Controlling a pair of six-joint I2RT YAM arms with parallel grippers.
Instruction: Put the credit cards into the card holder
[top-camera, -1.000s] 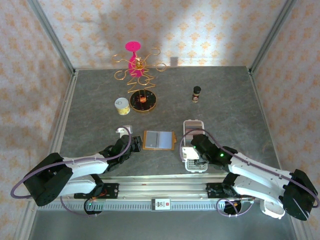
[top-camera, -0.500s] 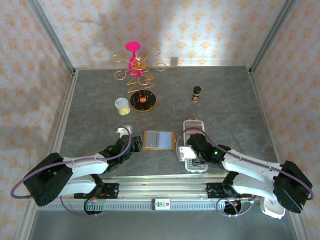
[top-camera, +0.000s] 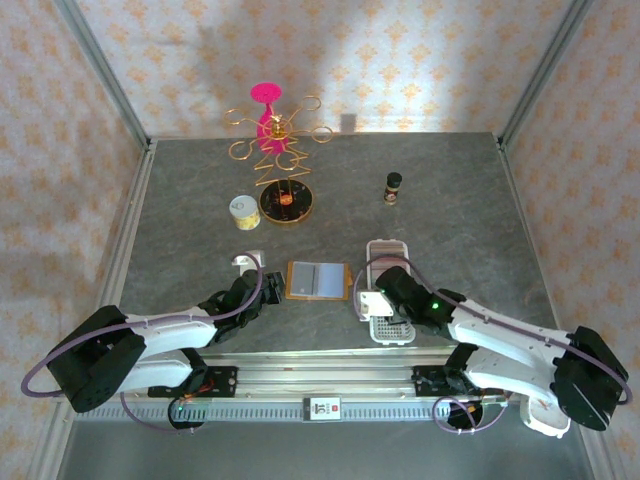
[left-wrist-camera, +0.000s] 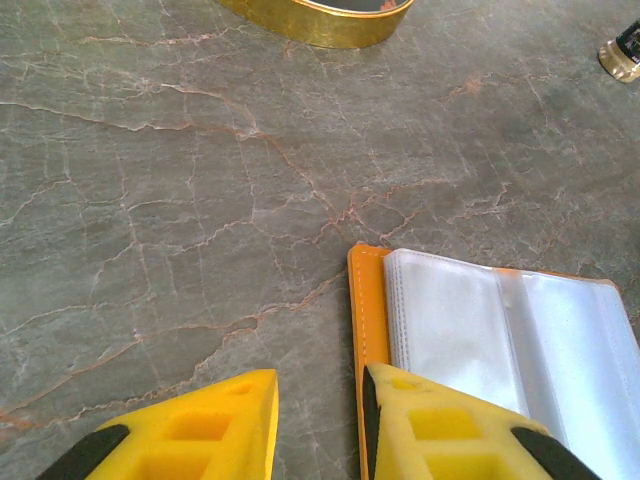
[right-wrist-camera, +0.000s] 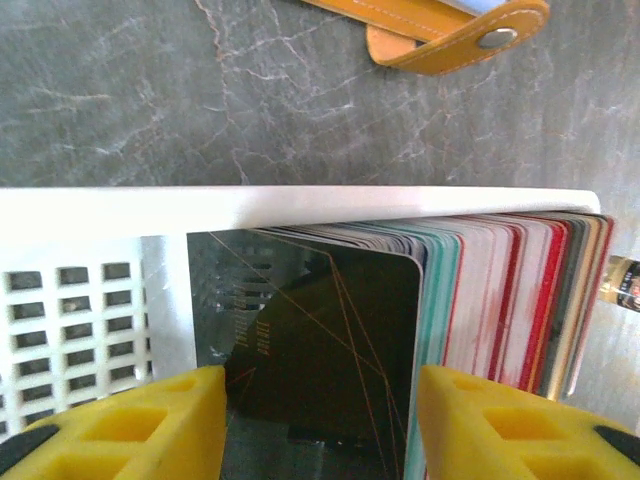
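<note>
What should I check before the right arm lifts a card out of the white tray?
1. The card holder lies open, pockets up: ok.
2. The left gripper sits at the holder's orange edge: ok. Whether it presses it down: cannot tell.
3. The right gripper has a finger on either side of the dark card in the white tray: ok.
4. Firm grip on that card: cannot tell.
5. The other cards stay out of the pinch: cannot tell.
</note>
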